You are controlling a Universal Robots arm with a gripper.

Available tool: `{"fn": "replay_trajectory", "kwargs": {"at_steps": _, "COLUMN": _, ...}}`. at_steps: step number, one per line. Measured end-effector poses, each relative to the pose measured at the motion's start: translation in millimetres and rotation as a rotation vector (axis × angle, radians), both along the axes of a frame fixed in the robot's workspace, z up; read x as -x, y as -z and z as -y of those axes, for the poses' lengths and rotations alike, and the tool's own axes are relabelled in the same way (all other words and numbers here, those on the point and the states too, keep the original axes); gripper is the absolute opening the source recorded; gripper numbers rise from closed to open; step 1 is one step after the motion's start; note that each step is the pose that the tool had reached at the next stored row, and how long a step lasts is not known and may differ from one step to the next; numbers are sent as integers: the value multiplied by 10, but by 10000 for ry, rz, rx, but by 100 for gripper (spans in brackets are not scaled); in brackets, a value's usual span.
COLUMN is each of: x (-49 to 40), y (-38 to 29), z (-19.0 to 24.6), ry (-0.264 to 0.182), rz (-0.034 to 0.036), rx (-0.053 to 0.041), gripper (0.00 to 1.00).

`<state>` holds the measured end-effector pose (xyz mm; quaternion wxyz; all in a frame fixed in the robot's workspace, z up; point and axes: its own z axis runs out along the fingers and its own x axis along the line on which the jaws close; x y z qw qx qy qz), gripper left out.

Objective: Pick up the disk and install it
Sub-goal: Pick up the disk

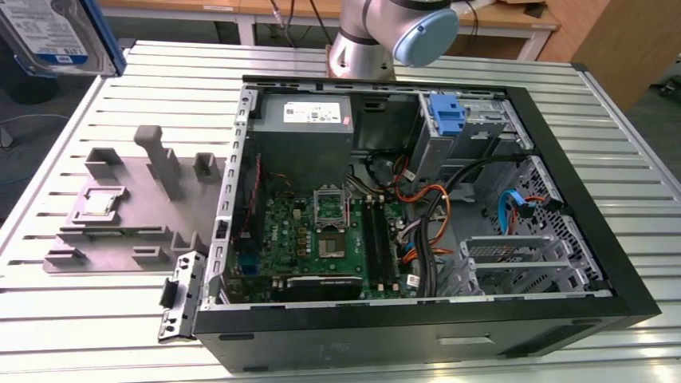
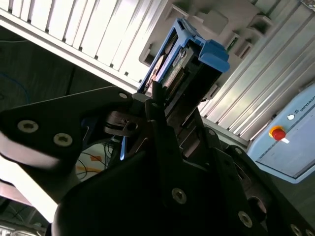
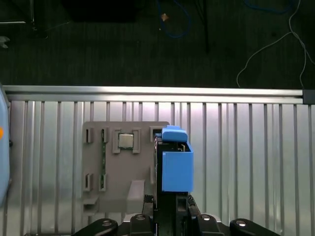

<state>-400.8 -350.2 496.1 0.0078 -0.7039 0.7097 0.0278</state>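
The disk [image 3: 175, 164], a drive in a blue plastic carrier, is held edge-on in my gripper [image 3: 170, 209], whose fingers are shut on its upper end. It hangs above the slatted table and beside the grey fixture tray [image 3: 123, 162]. In the second wrist view the disk [image 2: 189, 61] sticks out past the black fingers [image 2: 160, 115]. The exterior view has the disk [image 1: 48, 32] raised at its top left corner, its white label with a blue band facing out.
The open computer case [image 1: 596, 263] lies on the table at the exterior view's right. Inside it are a motherboard [image 1: 319, 235], a grey power supply [image 1: 309, 120], a blue bracket [image 1: 449, 116] on the metal bay and loose cables [image 1: 426, 215]. The arm's base [image 1: 394, 32] stands behind the case.
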Motion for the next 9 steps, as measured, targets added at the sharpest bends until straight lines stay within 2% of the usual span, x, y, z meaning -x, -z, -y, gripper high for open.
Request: {"fn": "replay_trajectory", "kwargs": {"at_steps": 9, "x": 0, "y": -372, "z": 0, "ry": 0, "rz": 1, "rx": -1, "gripper": 35}}
